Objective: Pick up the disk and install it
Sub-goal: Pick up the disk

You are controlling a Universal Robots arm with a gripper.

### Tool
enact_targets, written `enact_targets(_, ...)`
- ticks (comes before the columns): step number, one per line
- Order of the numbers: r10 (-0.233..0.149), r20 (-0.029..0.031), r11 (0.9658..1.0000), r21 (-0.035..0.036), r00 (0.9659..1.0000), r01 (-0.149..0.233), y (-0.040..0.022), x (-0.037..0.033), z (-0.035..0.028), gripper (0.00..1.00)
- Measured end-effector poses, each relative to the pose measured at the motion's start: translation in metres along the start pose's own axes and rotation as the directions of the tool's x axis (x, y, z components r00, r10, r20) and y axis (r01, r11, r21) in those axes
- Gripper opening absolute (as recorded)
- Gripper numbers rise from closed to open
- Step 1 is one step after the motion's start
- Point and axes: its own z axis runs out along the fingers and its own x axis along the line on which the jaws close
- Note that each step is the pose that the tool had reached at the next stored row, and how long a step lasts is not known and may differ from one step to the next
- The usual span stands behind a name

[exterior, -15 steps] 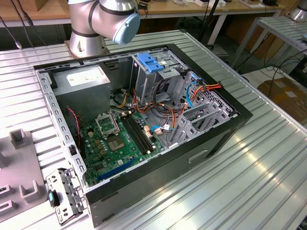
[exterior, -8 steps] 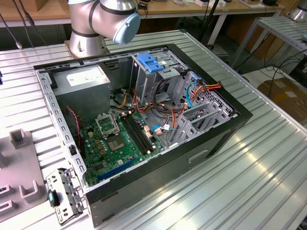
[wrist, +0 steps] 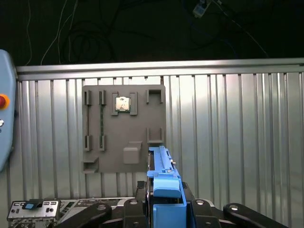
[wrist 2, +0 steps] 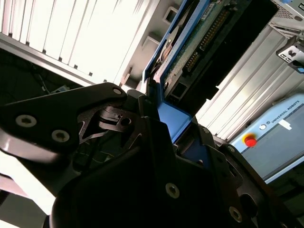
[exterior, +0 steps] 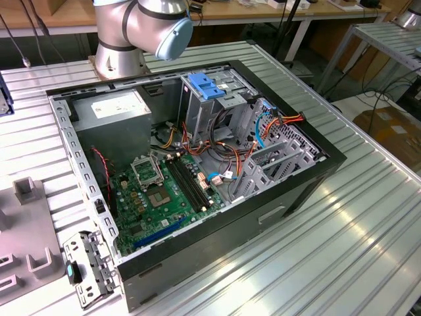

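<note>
Fingers (wrist: 140, 189) clamp the disk (wrist: 162, 164) by its blue bracket (wrist 2: 174, 118), edge-on.

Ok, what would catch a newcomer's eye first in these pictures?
Probably the open computer case in the middle of the exterior view, its green motherboard exposed. Then the disk with its blue bracket, clamped in the gripper in both wrist views, with a grey fixture plate beyond it in the first wrist view.

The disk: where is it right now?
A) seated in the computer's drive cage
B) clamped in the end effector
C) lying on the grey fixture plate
B: in the second wrist view the disk is clamped between the fingers of the end effector.
</note>
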Motion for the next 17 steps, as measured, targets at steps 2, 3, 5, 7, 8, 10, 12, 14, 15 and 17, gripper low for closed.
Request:
enact_targets(2, 0.0, 0.0, 1.0, 0.0, 1.0, 0.0, -0.0029, -0.0001, 0.0, 0.37)
enact_targets(3, 0.0, 0.0, 1.0, 0.0, 1.0, 0.0, -0.0049, -0.0002, 0.0, 0.37)
enact_targets(5, 0.0, 0.0, 1.0, 0.0001, 1.0, 0.0, -0.0101, -0.0004, -0.0001, 0.37)
enact_targets(7, 0.0, 0.0001, 1.0, 0.0001, 1.0, 0.0, -0.0138, -0.0005, -0.0001, 0.37)
enact_targets(8, 0.0, 0.0, 1.0, 0.0, 1.0, 0.0, -0.0154, -0.0006, -0.0002, 0.37)
enact_targets(10, 0.0, -0.0001, 1.0, 0.0001, 1.0, 0.0, -0.0178, -0.0004, -0.0001, 0.37)
enact_targets(12, 0.0, -0.0006, 1.0, 0.0, 1.0, 0.0, -0.0189, 0.0005, -0.0001, 0.37)
enact_targets(14, 0.0, -0.0008, 1.0, 0.0001, 1.0, 0.0, -0.0199, 0.0022, 0.0, 0.37)
enact_targets(15, 0.0, -0.0011, 1.0, 0.0001, 1.0, 0.0, -0.0211, 0.0037, 0.0, 0.37)
enact_targets(17, 0.0, -0.0014, 1.0, 0.0, 1.0, 0.0, -0.0231, 0.0041, 0.0, 0.37)
